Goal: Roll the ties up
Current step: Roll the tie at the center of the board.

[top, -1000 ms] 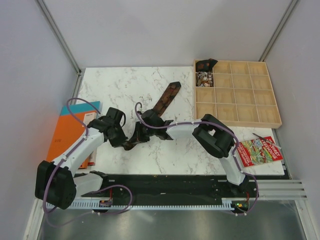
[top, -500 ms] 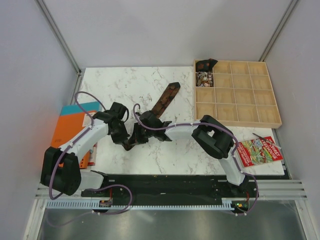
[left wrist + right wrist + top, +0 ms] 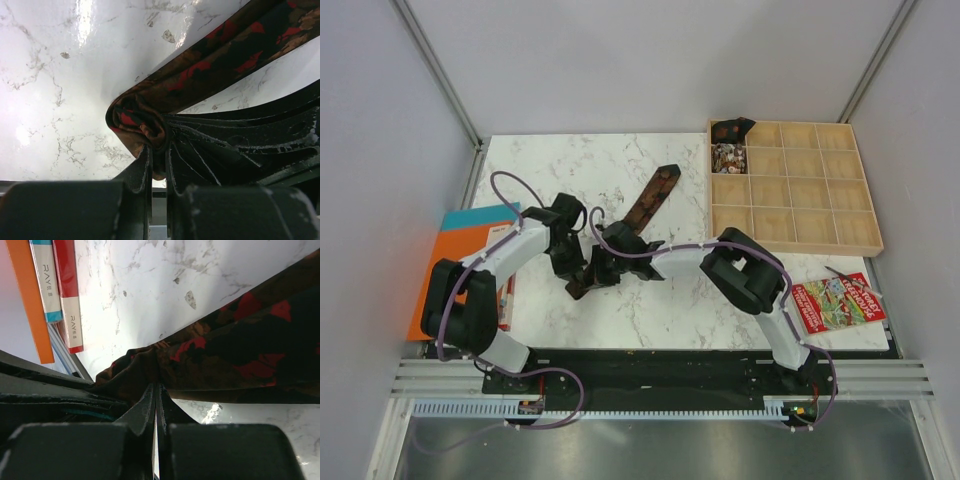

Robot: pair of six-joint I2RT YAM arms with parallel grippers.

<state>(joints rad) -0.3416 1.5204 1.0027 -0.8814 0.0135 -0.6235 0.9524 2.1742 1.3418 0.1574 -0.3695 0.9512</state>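
Note:
A dark brown tie (image 3: 648,203) with red-brown pattern lies diagonally on the marble table, its pointed end far right. Its near end is bunched into a small roll (image 3: 139,123). My left gripper (image 3: 571,268) is shut on that roll; its fingers (image 3: 141,170) pinch the fabric from the left. My right gripper (image 3: 593,274) meets it from the right, shut on the same bunched end of the tie (image 3: 235,347), with its fingertips (image 3: 150,401) pressed together on the cloth. The right gripper's black fingers also show in the left wrist view (image 3: 240,145).
A wooden compartment tray (image 3: 800,232) stands at the back right, with rolled ties (image 3: 729,131) in its far-left cells. Orange and red books (image 3: 457,262) lie off the table's left edge, also in the right wrist view (image 3: 47,285). A colourful booklet (image 3: 838,302) lies at the right.
My left arm has swung its elbow right and forward, and its wrist has shifted slightly up and right at the tie's end. The right arm and the tie have hardly moved.

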